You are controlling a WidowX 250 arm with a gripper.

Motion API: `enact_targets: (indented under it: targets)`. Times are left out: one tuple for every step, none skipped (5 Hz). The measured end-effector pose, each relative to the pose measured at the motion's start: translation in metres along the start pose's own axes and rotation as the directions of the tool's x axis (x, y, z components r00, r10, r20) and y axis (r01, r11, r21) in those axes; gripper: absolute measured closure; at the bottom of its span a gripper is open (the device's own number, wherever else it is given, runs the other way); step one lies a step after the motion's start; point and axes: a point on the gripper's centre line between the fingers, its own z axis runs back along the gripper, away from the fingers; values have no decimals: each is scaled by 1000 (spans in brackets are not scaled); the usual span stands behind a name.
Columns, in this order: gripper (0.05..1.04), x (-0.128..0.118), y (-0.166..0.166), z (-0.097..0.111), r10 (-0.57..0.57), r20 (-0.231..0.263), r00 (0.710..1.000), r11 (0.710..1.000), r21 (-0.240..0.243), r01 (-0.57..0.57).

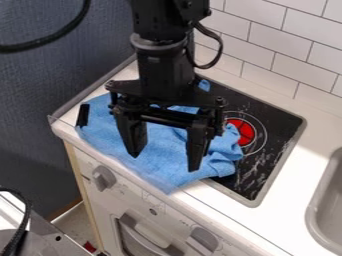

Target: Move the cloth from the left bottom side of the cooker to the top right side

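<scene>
My black gripper hangs over the left part of the cooker, its two fingers spread wide with nothing held between them. Beneath and behind it lies the blue cloth, spread across the left counter and the left part of the black cooktop. The cloth's right end is bunched up beside a red burner disc, and its lower corner reaches the counter's front edge. The arm and gripper hide some of the cloth's middle and upper part.
A tiled wall rises behind the counter. The sink is at the right edge. Knobs and an oven door handle are on the front below. A small black strip lies by the cloth's left edge.
</scene>
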Motion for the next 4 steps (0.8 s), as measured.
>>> enact_targets:
  targets:
    - [83, -1, 0, -3, 12, -18, 1000, 1000, 2, -12]
    - [83, 33, -12, -10, 121, -69, 990, 993, -10, -122]
    - [83, 74, -29, -14, 208, -74, 975, 977, -33, -211]
    - [83, 120, -40, -29, 291, -62, 955, 953, -74, -295]
